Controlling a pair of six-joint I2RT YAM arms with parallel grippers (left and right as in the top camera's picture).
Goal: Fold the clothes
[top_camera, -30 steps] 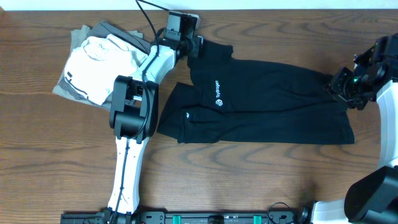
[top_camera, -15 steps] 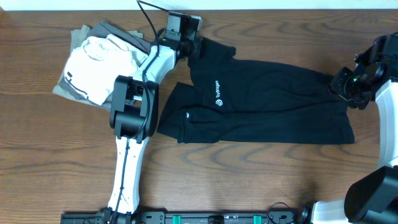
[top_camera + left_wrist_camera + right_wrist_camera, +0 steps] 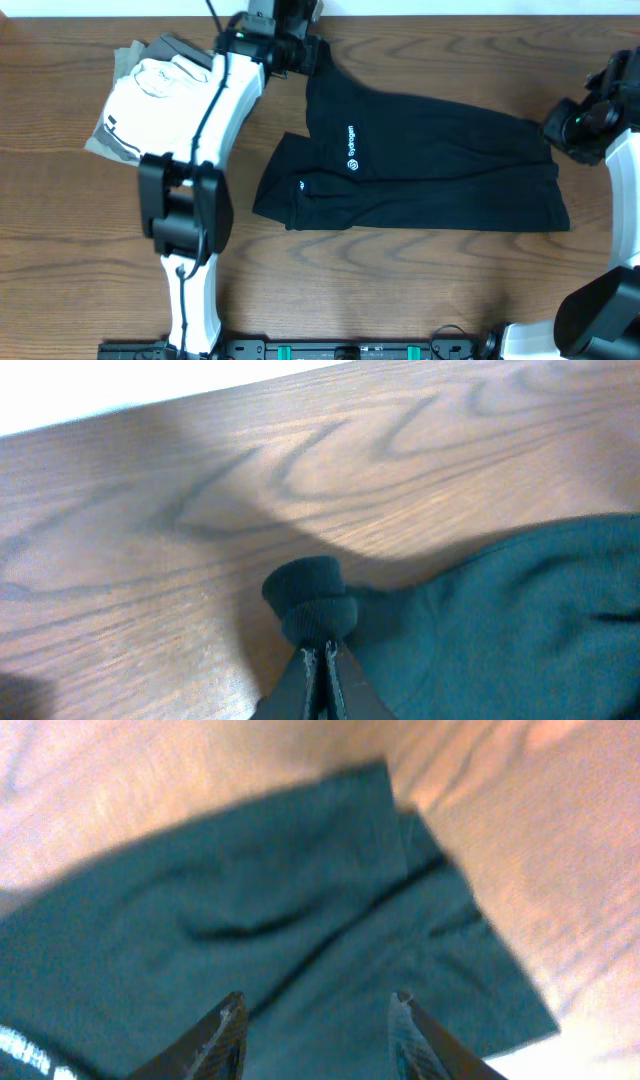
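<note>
The clothes, a black short-sleeved shirt (image 3: pixel 430 160) with a small white logo (image 3: pixel 351 150), lie spread across the table's middle. At the far edge my left gripper (image 3: pixel 300 55) is shut on a bunched roll of the shirt's upper left corner (image 3: pixel 310 600). In the left wrist view its jaws (image 3: pixel 320 652) meet just below that roll, with the rest of the shirt (image 3: pixel 520 620) trailing to the right. My right gripper (image 3: pixel 562 126) hovers at the shirt's right end. Its jaws (image 3: pixel 318 1005) stand open above the fabric (image 3: pixel 250 890), with nothing between them.
A folded white garment (image 3: pixel 160 85) lies on folded grey garments (image 3: pixel 125 60) at the far left. The white strip of the table's far edge (image 3: pixel 120 395) runs just behind my left gripper. Bare wood (image 3: pixel 400 290) stretches in front of the shirt.
My left gripper has shut on the shirt's upper left corner and drawn it toward the far edge. The right gripper has shifted slightly right and its jaws have opened a little wider.
</note>
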